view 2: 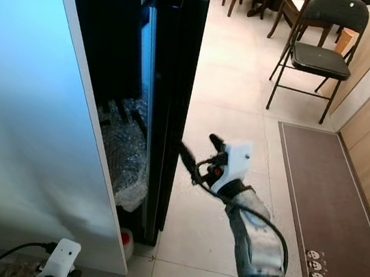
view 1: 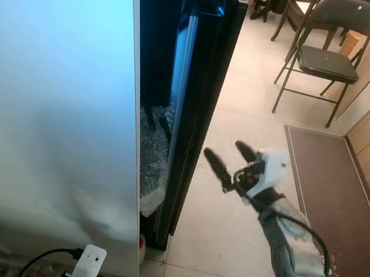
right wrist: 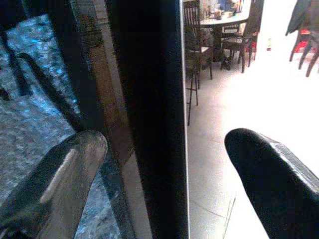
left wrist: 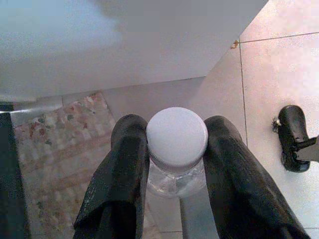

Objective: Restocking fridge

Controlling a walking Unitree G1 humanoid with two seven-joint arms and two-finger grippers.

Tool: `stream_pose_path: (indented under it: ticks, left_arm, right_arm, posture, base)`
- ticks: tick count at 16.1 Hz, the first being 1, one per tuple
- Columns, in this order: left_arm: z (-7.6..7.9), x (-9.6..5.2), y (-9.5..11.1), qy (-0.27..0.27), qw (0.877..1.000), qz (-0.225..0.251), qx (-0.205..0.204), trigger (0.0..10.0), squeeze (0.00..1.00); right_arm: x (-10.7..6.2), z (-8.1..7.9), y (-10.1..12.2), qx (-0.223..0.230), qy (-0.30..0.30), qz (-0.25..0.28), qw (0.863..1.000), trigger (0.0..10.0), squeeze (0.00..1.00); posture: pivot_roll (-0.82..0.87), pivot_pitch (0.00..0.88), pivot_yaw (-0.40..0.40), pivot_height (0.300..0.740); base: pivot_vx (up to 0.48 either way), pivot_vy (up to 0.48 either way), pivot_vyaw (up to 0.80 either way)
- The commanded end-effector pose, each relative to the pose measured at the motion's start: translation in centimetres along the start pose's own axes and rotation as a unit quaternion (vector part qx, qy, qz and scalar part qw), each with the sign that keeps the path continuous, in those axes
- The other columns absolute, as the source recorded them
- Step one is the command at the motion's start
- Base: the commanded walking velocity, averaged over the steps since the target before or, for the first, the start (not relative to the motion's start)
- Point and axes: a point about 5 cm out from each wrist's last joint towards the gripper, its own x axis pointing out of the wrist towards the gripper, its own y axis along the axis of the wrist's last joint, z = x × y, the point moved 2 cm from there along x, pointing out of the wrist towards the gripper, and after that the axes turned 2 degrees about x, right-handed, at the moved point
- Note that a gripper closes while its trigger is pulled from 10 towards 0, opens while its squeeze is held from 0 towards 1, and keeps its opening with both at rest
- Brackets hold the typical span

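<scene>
Left gripper [left wrist: 177, 164] fingers clamped on a clear bottle [left wrist: 176, 149] by its white cap, low beside the white fridge [view 1: 51, 106], right gripper [view 1: 227, 159] fingers spread apart just short of the dark door [view 1: 201, 99] edge.

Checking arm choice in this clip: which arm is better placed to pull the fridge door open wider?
Right, probably. The right gripper is open beside the edge of the fridge door, while the left gripper is shut on a bottle low down.

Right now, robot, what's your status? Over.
Left tool shut on bottle, held low. Right tool open, its fingers just short of the black fridge door edge. Folding chair stands beyond, apart.
</scene>
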Motion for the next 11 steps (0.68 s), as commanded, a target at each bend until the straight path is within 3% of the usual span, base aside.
stream_pose_path:
  ticks: [1, 11]
  left_arm:
    - [0.6, -0.2, -0.9, -0.007, 1.0, -0.015, -0.005, 10.0, 0.0]
    - [0.5, -0.2, -0.9, -0.004, 1.0, -0.016, -0.009, 10.0, 0.0]
  right_arm:
    - [0.3, 0.3, 0.0, 0.006, 0.009, -0.001, 1.0, 10.0, 0.0]
    - [3.4, -2.5, 0.5, 0.006, 0.12, -0.009, 0.993, 10.0, 0.0]
  posture:
    - [-0.15, 0.058, -0.055, 0.74]
    - [-0.15, 0.072, -0.057, 0.74]
  base:
    - [0.0, 0.0, 0.0]
    - [0.0, 0.0, 0.0]
